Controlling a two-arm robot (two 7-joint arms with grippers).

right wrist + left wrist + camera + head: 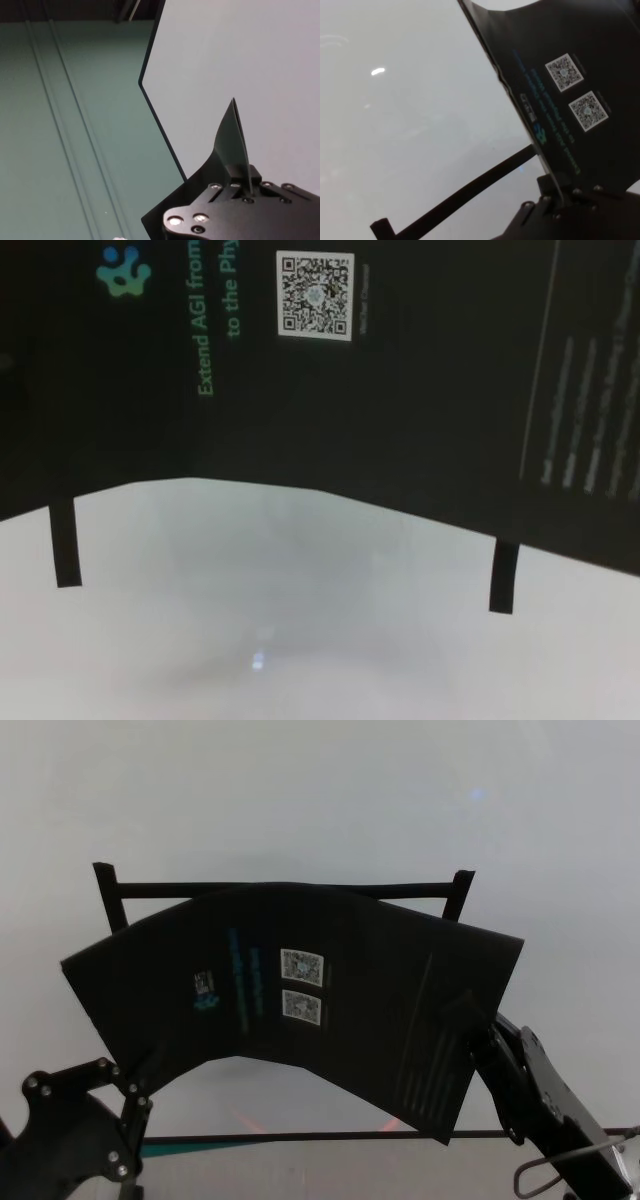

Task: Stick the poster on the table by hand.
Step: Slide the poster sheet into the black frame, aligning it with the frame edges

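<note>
Left gripper (138,1082) jaws: clamped on the poster (300,1000), lower left corner.
Right gripper (478,1032) jaws: pinching its right edge.
Poster: frame centre, arched above the counter (320,810), long axis left-right.
Tape frame (285,887): peeking behind.

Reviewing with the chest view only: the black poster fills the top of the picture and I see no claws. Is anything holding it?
Observer: Yes. In the head view the left claw is shut on the left end of the poster.
Operator: And the other end?
Observer: The right claw is shut on the right end. Its wrist view shows the sheet edge-on in its grip.
Operator: Is it lying flat?
Observer: No. It bows between the two claws over the table, and its far edge hides the middle of the far tape strip.
</note>
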